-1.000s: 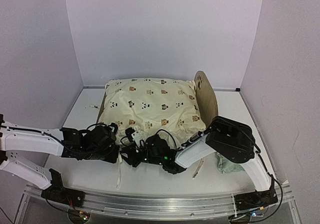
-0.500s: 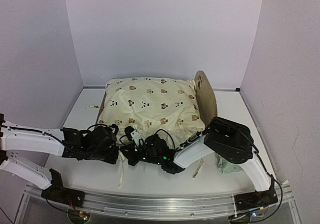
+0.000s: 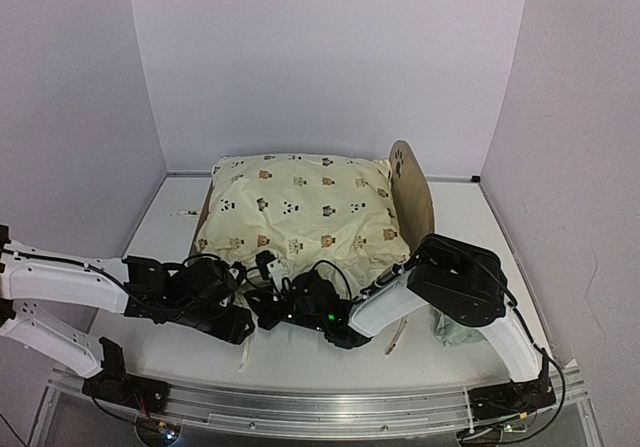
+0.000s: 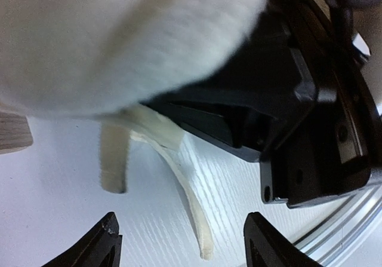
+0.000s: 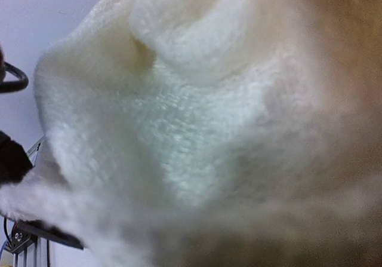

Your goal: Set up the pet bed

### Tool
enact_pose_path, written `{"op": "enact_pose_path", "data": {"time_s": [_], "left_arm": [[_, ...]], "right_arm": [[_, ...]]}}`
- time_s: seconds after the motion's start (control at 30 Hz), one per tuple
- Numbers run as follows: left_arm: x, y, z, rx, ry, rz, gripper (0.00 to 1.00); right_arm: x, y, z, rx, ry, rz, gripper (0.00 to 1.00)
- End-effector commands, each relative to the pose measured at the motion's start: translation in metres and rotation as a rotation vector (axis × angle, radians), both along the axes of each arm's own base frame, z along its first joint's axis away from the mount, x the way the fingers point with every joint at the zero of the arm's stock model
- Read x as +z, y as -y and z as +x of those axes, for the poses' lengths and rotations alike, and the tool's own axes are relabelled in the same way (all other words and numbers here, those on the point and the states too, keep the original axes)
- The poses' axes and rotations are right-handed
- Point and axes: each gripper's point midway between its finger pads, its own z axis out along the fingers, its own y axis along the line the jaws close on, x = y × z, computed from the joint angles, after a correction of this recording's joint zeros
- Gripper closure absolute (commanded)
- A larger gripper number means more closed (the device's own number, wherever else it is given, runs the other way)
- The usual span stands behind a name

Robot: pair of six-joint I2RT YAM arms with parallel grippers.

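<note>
The pet bed's arched wooden headboard (image 3: 410,189) with its paw cutout stands at the right; the cream bear-print cushion (image 3: 300,212) covers the rest of the frame. My left gripper (image 3: 240,324) is low at the cushion's front edge. In the left wrist view it (image 4: 186,246) is open and empty over the table, with two cream ties (image 4: 182,180) hanging from the cushion (image 4: 119,40) in front of it. My right gripper (image 3: 272,299) is pressed against the cushion's front edge. The right wrist view shows mostly cushion fabric (image 5: 197,129), and its fingers are hidden.
The small mint green pillow (image 3: 455,332) lies on the table at the right, beside the right arm. Another cushion tie (image 3: 397,335) lies near it. The right gripper's black body (image 4: 298,100) is close to the left gripper. White walls enclose the table.
</note>
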Motion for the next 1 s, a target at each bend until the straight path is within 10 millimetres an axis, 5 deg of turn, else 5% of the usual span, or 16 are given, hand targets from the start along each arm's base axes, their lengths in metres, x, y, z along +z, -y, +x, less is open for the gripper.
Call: {"op": "enact_pose_path", "data": {"time_s": [0.0,0.73,0.97], "left_arm": [[-0.009,0.015,-0.014,-0.073,-0.049,-0.024,0.33],[-0.061,0.035,-0.025,-0.075,-0.1,-0.019,0.69],[-0.077,0.032,-0.027,-0.057,-0.095,-0.01,1.0]], "right_arm": [[0.018,0.005,0.015,-0.063,0.006,0.054,1.0],[0.013,0.009,0.008,-0.068,-0.007,0.036,1.0],[0.007,0.011,-0.002,-0.067,-0.009,0.009,1.0]]}}
